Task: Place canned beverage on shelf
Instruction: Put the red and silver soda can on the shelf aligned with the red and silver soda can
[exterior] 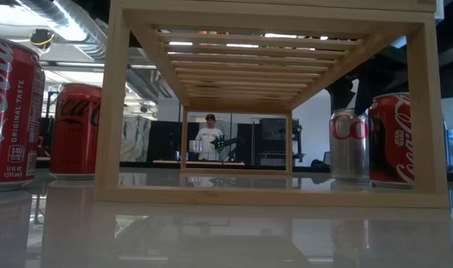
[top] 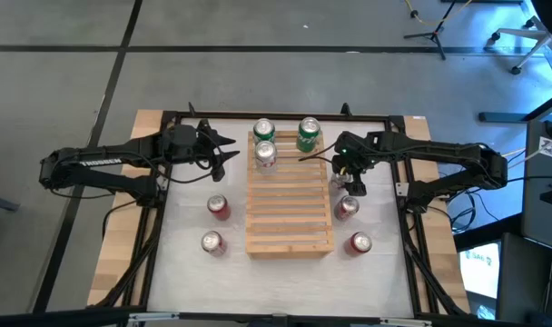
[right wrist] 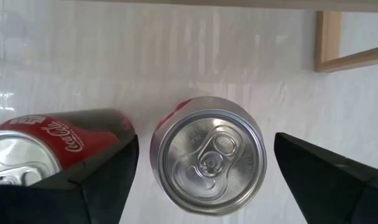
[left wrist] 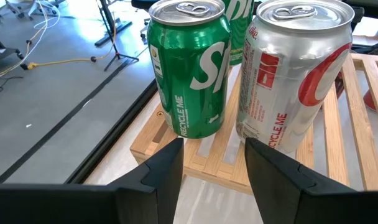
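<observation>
The shelf (top: 290, 204), a pale rack of wooden slats, lies mid-table. At its far end stand two green cans (top: 264, 130) (top: 309, 133) and a silver-and-red can (top: 266, 154). To the right of the shelf another silver-and-red can (right wrist: 207, 162) stands upright on the table. My right gripper (right wrist: 206, 177) hovers above it, open and pointing down, one finger on each side of the can's top without touching. My left gripper (left wrist: 214, 155) waits off the shelf's far left corner. It faces the green can (left wrist: 189, 68) and the silver can (left wrist: 295, 74), with a small empty gap between its fingers.
A red can (right wrist: 33, 146) stands close beside my right gripper's finger, nearer the table's front (top: 359, 243). Two more red cans (top: 219, 207) (top: 211, 242) stand left of the shelf. The shelf's near half is bare slats. A person stands in the room beyond (exterior: 209, 138).
</observation>
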You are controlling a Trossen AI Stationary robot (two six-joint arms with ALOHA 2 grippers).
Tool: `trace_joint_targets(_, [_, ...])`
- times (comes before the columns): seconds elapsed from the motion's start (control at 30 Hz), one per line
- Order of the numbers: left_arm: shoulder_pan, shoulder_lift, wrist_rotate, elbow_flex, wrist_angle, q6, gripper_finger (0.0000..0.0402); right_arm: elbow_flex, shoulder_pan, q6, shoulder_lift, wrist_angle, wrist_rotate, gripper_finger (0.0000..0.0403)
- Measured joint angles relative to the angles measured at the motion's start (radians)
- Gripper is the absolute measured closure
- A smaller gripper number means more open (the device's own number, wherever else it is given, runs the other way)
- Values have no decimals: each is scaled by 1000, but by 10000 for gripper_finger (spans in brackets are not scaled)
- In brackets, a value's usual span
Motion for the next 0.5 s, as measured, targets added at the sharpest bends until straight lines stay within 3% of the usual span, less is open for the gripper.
trace_joint_targets(0.5, [0,0,0,0,0,1,239,0,0,-3,108,1,1,36])
